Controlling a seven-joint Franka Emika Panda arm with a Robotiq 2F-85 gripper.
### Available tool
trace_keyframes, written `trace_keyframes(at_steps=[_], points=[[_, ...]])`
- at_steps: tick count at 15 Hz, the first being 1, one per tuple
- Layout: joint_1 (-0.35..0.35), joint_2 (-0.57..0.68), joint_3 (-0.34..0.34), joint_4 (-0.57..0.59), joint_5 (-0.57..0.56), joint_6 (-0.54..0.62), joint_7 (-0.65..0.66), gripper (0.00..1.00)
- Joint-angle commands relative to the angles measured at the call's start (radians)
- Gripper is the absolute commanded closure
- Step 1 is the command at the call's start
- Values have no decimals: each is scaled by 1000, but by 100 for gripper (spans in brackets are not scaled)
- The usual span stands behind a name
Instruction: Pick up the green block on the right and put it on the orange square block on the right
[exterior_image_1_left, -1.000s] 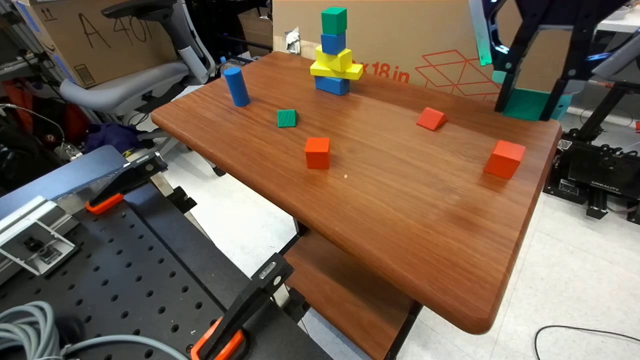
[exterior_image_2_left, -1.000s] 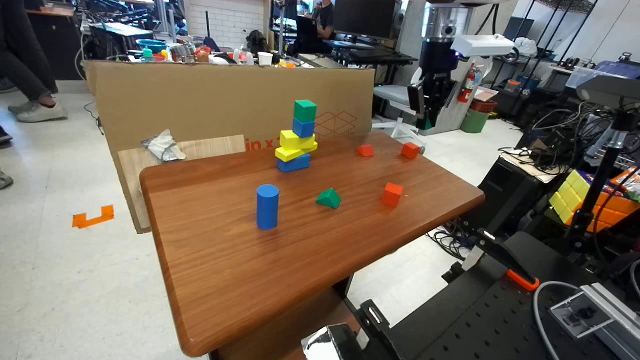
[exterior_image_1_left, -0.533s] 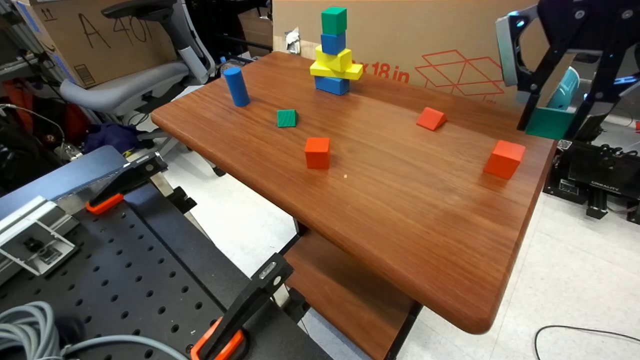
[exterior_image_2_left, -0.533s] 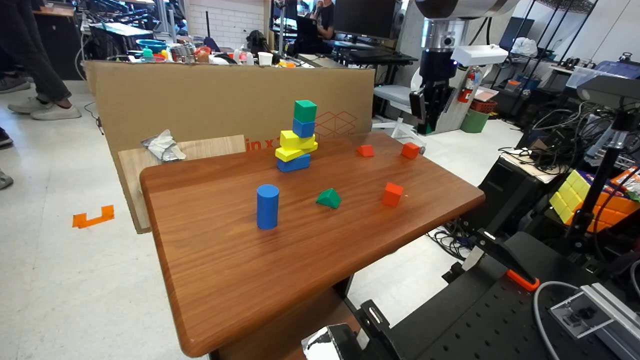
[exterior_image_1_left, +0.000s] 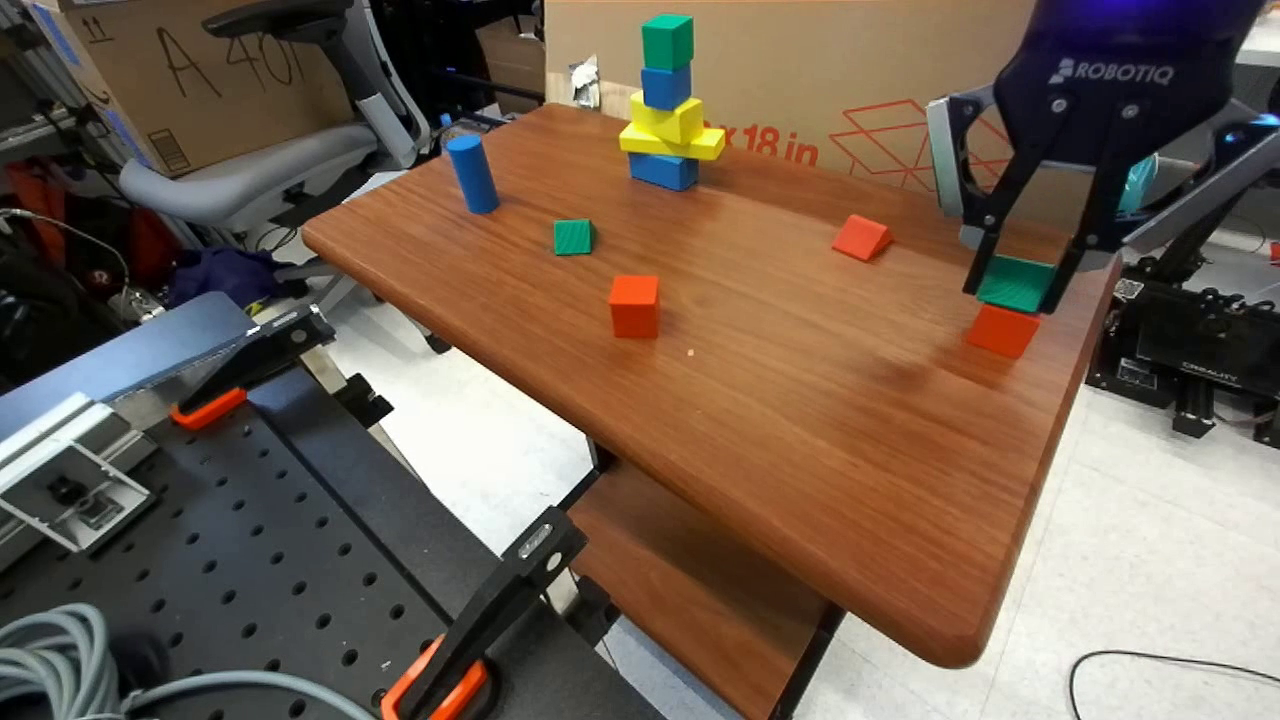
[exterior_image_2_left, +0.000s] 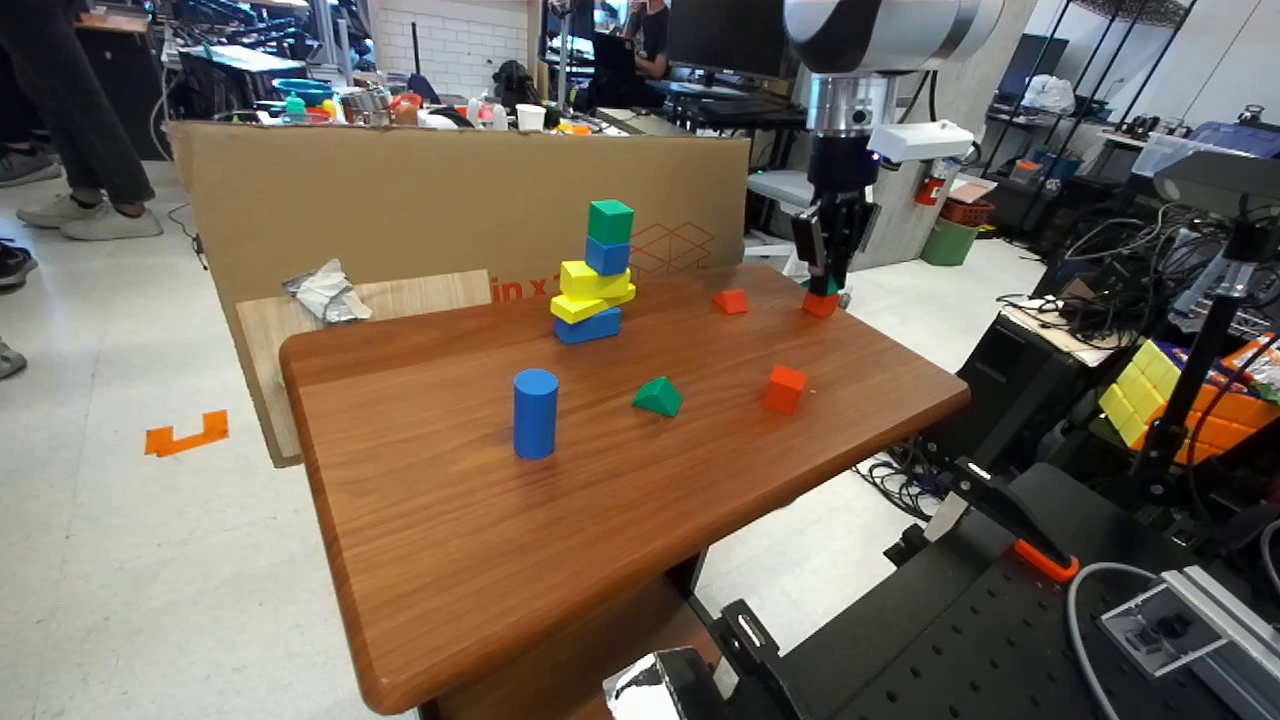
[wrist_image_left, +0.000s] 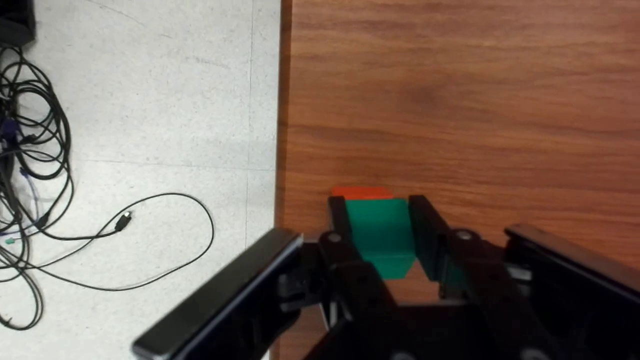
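In an exterior view, gripper (exterior_image_1_left: 1012, 296) pointing down at one end of the wooden table (exterior_image_1_left: 800, 430), clamped on the green block (exterior_image_1_left: 1016, 284), one finger to each side; block directly over the orange square block (exterior_image_1_left: 1003, 334), hiding its top face; cannot tell whether the two touch; orange square block on the tabletop, near the edge; red-orange wedge (exterior_image_1_left: 862, 238) on the table, apart from both; red-orange cube (exterior_image_1_left: 635, 307) well apart, closer to a long side; small green wedge (exterior_image_1_left: 573, 237) near that cube; blue cylinder (exterior_image_1_left: 472, 174) upright, beyond the green wedge; tower of blue, yellow and green blocks (exterior_image_1_left: 672, 120) near the far edge, well apart from the gripper; in an exterior view, arm (exterior_image_2_left: 850, 110) upright above the gripper, white box (exterior_image_2_left: 922, 140) on its side; a little green shows by the dark fingers, just above the orange square block; cardboard sheet (exterior_image_2_left: 450, 200) upright behind the table; crumpled silver wrapping (exterior_image_2_left: 328, 292) in front of it; orange tape (exterior_image_2_left: 187, 434) on the pale floor (exterior_image_2_left: 110, 560); in the wrist view, green block between the fingertips (wrist_image_left: 427, 225), touching both; strip of the orange square block shows along one side of it, rest hidden; table edge close to the grip; black plug (wrist_image_left: 123, 221) lying on the floor beyond the edge.
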Motion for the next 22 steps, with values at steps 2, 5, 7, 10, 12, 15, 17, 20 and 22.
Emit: trace_keyframes(at_steps=[2, 5, 7, 10, 12, 15, 17, 20, 22], points=[[2, 45, 11, 77, -20, -61, -15, 89], [0, 50, 14, 89, -18, -75, -21, 89], [1, 50, 13, 90, -19, -76, -20, 49], [1, 41, 14, 75, -18, -63, -17, 25], [0, 23, 16, 54, -15, -49, -19, 10], [9, -23, 16, 0, -22, -14, -14, 0], [25, -76, 14, -61, -30, 38, 0, 0], [41, -150, 25, -136, -15, 94, 14, 0], [47, -202, 38, -178, 11, 90, 33, 0]])
